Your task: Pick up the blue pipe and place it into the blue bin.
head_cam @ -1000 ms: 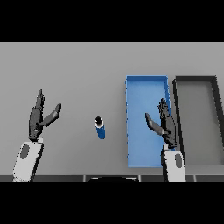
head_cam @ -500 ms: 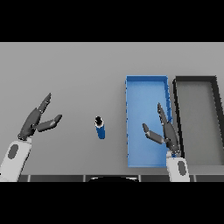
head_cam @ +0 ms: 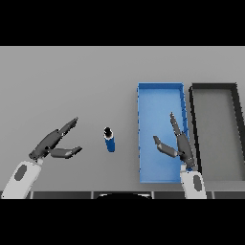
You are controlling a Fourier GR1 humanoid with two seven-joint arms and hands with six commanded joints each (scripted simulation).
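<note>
Standing upright on the grey table [head_cam: 72, 81], the blue pipe [head_cam: 110, 141] (dark cap on top) is untouched, at 9 o'clock of the blue bin [head_cam: 160, 93]. Left hand [head_cam: 52, 146], released, lies at the pipe's 9 o'clock: close around its middle, keeping it vertical. Right hand [head_cam: 178, 143], fingers spread, hovers over the bin. Black bin [head_cam: 215, 88] is cut off at right.

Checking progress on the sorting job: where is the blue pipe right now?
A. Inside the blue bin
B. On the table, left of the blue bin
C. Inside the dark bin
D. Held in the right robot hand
B: the blue pipe stands on the grey table, left of the blue bin, and neither robot hand touches it.
</note>
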